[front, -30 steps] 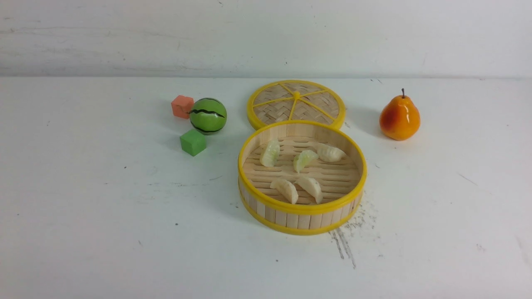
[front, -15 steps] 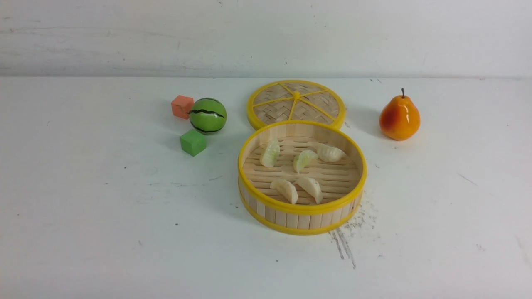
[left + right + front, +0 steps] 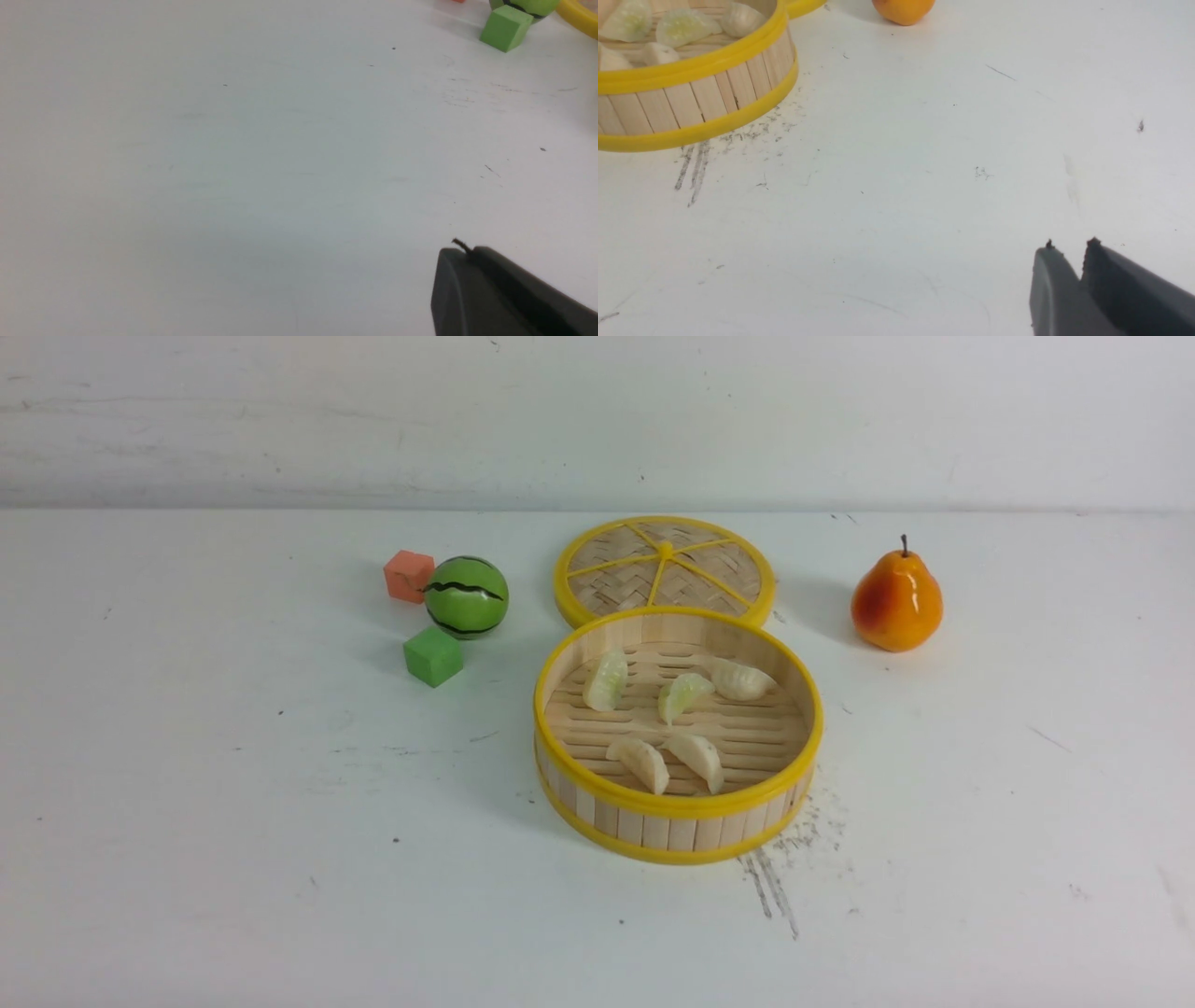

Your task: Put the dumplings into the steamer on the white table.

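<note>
Five dumplings (image 3: pixel 678 722) lie inside the steamer (image 3: pixel 679 807) at mid tabletop (image 3: pixel 233 859) on my front feed, its lid (image 3: pixel 665 567) just beyond. My left claw (image 3: pixel 472 261) reads closed, holding nothing. My right claw (image 3: pixel 1069 261) sits nearly closed, well away from the steamer (image 3: pixel 691 107).

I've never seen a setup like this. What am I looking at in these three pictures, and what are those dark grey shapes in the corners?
A two-armed robot took them. One camera sits between its arms, facing a white table. There a bamboo steamer holds five toy dumplings; its lid lies behind. A pear, a watermelon ball, a green cube and an orange cube stand around. The other two cameras ride on the wrists. The grey shapes are the left end effector, closed, and right end effector, slightly open, both holding nothing.
</note>
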